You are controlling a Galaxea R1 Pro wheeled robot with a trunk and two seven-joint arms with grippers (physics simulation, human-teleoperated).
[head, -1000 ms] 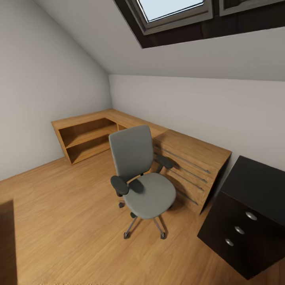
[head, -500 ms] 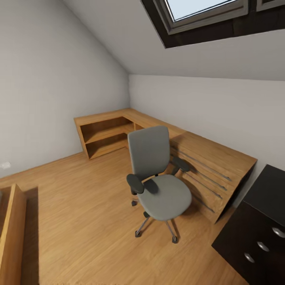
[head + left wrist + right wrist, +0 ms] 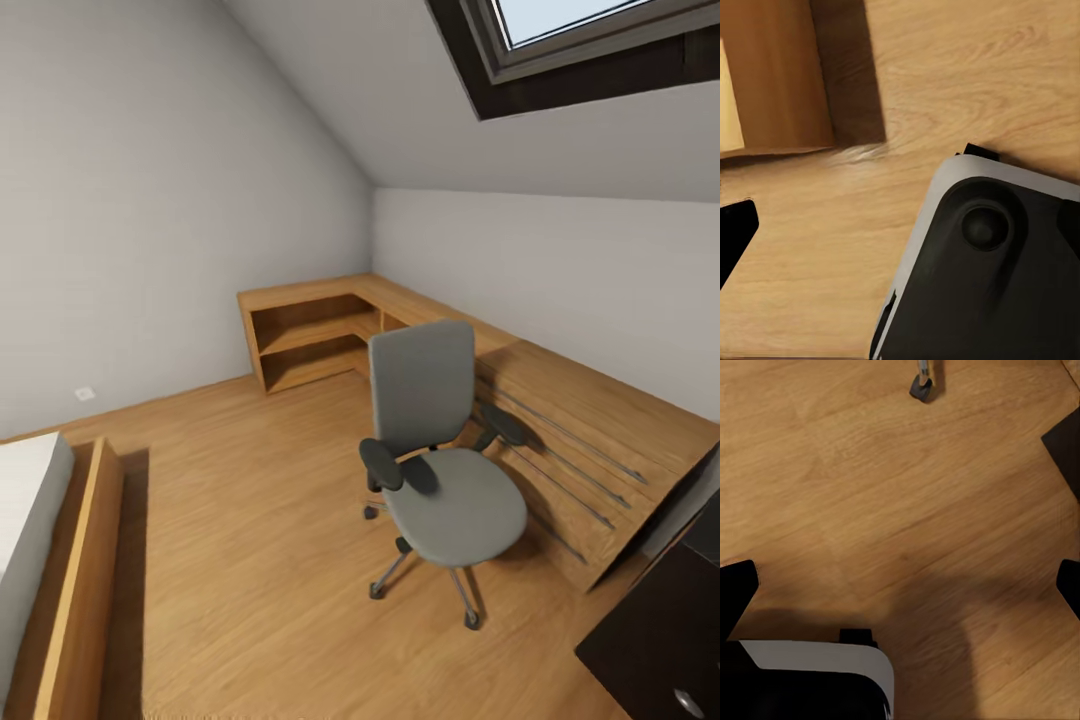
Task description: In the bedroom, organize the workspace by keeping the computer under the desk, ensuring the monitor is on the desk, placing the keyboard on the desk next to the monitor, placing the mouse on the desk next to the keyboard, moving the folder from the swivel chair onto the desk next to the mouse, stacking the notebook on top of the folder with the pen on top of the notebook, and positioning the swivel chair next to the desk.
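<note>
The swivel chair (image 3: 440, 450) stands on the bedroom's wood floor (image 3: 230, 520), just beside the low oak shelving (image 3: 560, 420), seat bare. My claws' fingertips stand wide apart, holding nothing.

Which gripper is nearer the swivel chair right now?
Right, probably. The right gripper hangs over floor with a swivel chair castor just ahead; the left gripper hangs over floor beside a wooden frame.
</note>
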